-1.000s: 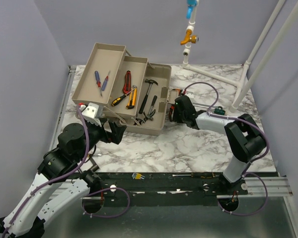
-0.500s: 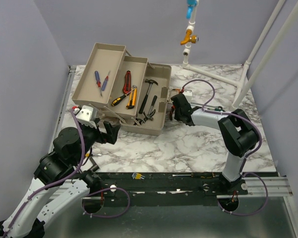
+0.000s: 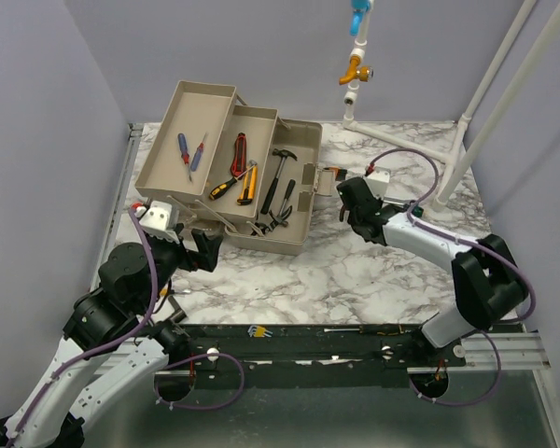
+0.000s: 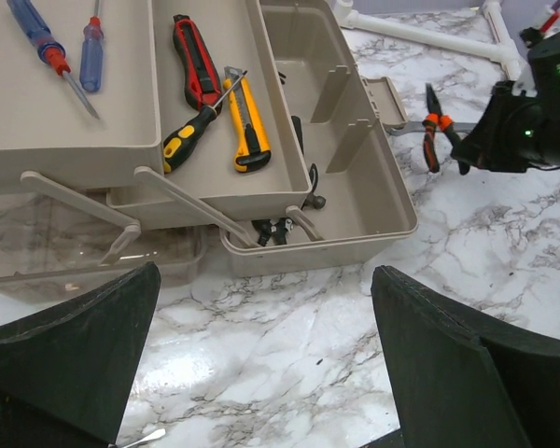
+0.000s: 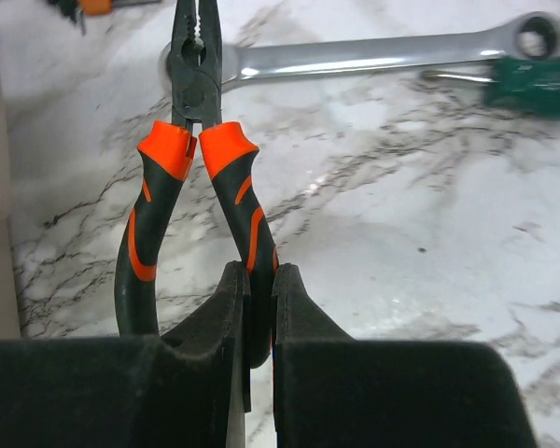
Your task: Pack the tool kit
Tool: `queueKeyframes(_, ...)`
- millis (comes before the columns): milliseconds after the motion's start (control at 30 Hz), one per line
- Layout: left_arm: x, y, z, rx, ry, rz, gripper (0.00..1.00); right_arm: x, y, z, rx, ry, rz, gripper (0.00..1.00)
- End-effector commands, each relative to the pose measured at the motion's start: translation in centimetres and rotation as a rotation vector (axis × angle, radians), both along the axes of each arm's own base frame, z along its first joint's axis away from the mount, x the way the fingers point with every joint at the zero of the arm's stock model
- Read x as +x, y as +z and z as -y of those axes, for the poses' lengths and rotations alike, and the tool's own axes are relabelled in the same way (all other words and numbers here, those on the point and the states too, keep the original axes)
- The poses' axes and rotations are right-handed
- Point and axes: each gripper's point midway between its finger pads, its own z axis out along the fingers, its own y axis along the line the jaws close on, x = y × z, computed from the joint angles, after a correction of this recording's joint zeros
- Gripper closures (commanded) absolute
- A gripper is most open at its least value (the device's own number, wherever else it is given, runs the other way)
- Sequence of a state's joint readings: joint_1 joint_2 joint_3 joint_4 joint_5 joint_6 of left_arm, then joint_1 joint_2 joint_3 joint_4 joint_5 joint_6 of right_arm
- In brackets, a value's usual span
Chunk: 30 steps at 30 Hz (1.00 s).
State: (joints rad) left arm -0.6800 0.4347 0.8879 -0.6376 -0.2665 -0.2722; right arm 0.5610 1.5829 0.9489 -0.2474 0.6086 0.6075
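The beige toolbox [image 3: 289, 245] stands open at the back left, its trays fanned out. The trays hold two blue screwdrivers [image 3: 182, 147], a red knife [image 3: 239, 149], a yellow knife and a yellow-black screwdriver [image 4: 196, 126]. The base holds a hammer [image 3: 278, 168] and dark pliers. My right gripper [image 5: 259, 280] is shut on one handle of orange-black pliers [image 5: 191, 140], just right of the box; they also show in the left wrist view [image 4: 439, 131]. My left gripper [image 4: 261, 373] is open and empty over the marble in front of the toolbox [image 4: 336, 247].
A silver wrench [image 5: 383, 54] and a green-handled tool [image 5: 537, 84] lie on the marble beyond the pliers. A white pipe frame [image 3: 401, 135] stands at the back right, and an orange and blue valve [image 3: 355, 67] hangs above it.
My right arm has swung out to the right, and its gripper with the pliers has drawn a little away from the box's right side. My left gripper shifted slightly left.
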Motion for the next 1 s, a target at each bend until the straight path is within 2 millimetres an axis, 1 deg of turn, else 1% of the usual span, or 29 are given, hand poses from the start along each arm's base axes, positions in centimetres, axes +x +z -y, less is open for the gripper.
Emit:
queueKeyframes(0, 0.1, 0.0, -1.0, 0.008, 0.043, 0.019, 0.02, -1.1, 3.6, 4.3, -0.068, -0.186, 0.108, 0.99)
queueKeyframes(67, 0.0, 0.2, -1.1, 0.006, 0.044, 0.025, 0.01, -1.0, 6.1, 4.5, -0.034, -0.194, 0.168, 0.99)
queueKeyframes(133, 0.0, 0.3, -1.2, 0.004, 0.046, 0.030, 0.01, -0.7, 9.0, 3.6, 0.036, -0.145, 0.237, 0.99)
queueKeyframes(167, 0.0, 0.4, -1.2, 0.002, 0.047, 0.032, 0.02, -0.4, 10.4, 2.5, 0.085, -0.083, 0.267, 0.99)
queueKeyframes(200, 0.0, 0.4, -1.2, 0.001, 0.047, 0.033, 0.01, -0.1, 12.1, 1.1, 0.136, -0.009, 0.307, 0.99)
queueKeyframes(267, 0.0, 0.5, -1.1, -0.004, 0.044, 0.039, 0.01, 0.2, 15.1, -2.3, 0.259, 0.156, 0.353, 0.99)
queueKeyframes(333, 0.0, 0.5, -1.2, -0.009, 0.052, 0.039, 0.01, 0.1, 17.4, -5.6, 0.363, 0.303, 0.366, 0.99)
queueKeyframes(400, 0.0, 0.5, -1.4, -0.018, 0.063, 0.040, 0.02, 0.5, 18.8, -8.3, 0.430, 0.402, 0.350, 0.99)
queueKeyframes(433, 0.0, 0.6, -1.6, -0.023, 0.071, 0.042, 0.01, 0.9, 19.0, -9.4, 0.451, 0.434, 0.332, 0.99)
queueKeyframes(467, 0.0, 0.6, -1.6, -0.026, 0.073, 0.044, 0.01, 1.3, 19.7, -10.5, 0.474, 0.465, 0.329, 0.99)
queueKeyframes(500, -0.1, 0.7, -1.8, -0.030, 0.079, 0.048, 0.02, 1.9, 19.6, -11.4, 0.485, 0.479, 0.313, 0.99)
queueKeyframes(567, -0.1, 1.0, -2.2, -0.037, 0.096, 0.057, 0.01, 3.1, 20.4, -13.2, 0.508, 0.503, 0.306, 0.99)
queueKeyframes(600, -0.2, 1.0, -2.4, -0.040, 0.107, 0.059, 0.01, 3.7, 20.2, -14.2, 0.512, 0.513, 0.294, 0.99)
queueKeyframes(633, -0.2, 1.2, -2.8, -0.045, 0.125, 0.064, 0.01, 4.1, 20.6, -15.2, 0.517, 0.520, 0.291, 0.99)
queueKeyframes(667, -0.2, 1.2, -3.2, -0.051, 0.147, 0.064, 0.02, 4.6, 20.2, -16.2, 0.514, 0.525, 0.279, 0.99)
queueKeyframes(700, -0.2, 1.4, -4.0, -0.061, 0.187, 0.067, 0.01, 5.1, 20.4, -17.3, 0.507, 0.523, 0.276, 0.99)
queueKeyframes(733, -0.3, 1.5, -4.7, -0.069, 0.222, 0.068, 0.02, 5.7, 19.5, -18.0, 0.481, 0.497, 0.252, 0.99)
queueKeyframes(767, -0.3, 1.6, -5.2, -0.072, 0.243, 0.074, 0.02, 6.3, 19.4, -18.9, 0.470, 0.485, 0.244, 0.99)
queueKeyframes(800, -0.5, 1.8, -5.6, -0.077, 0.261, 0.082, 0.01, 7.0, 18.8, -19.8, 0.458, 0.474, 0.228, 0.99)
queueKeyframes(833, -0.6, 2.0, -5.9, -0.083, 0.265, 0.090, 0.01, 7.6, 17.8, -20.5, 0.447, 0.457, 0.207, 0.99)
queueKeyframes(867, -0.8, 2.2, -6.0, -0.088, 0.266, 0.099, 0.01, 8.1, 17.7, -21.3, 0.451, 0.444, 0.202, 0.99)
queueKeyframes(900, -0.9, 2.3, -6.1, -0.091, 0.262, 0.104, 0.01, 8.6, 16.8, -22.0, 0.448, 0.437, 0.188, 0.99)
queueKeyframes(933, -1.1, 2.4, -6.2, -0.094, 0.261, 0.107, 0.02, 8.9, 16.8, -22.8, 0.455, 0.431, 0.190, 0.99)
queueKeyframes(967, -1.2, 2.4, -6.2, -0.094, 0.256, 0.108, 0.01, 9.3, 16.2, -23.3, 0.455, 0.421, 0.183, 0.99)
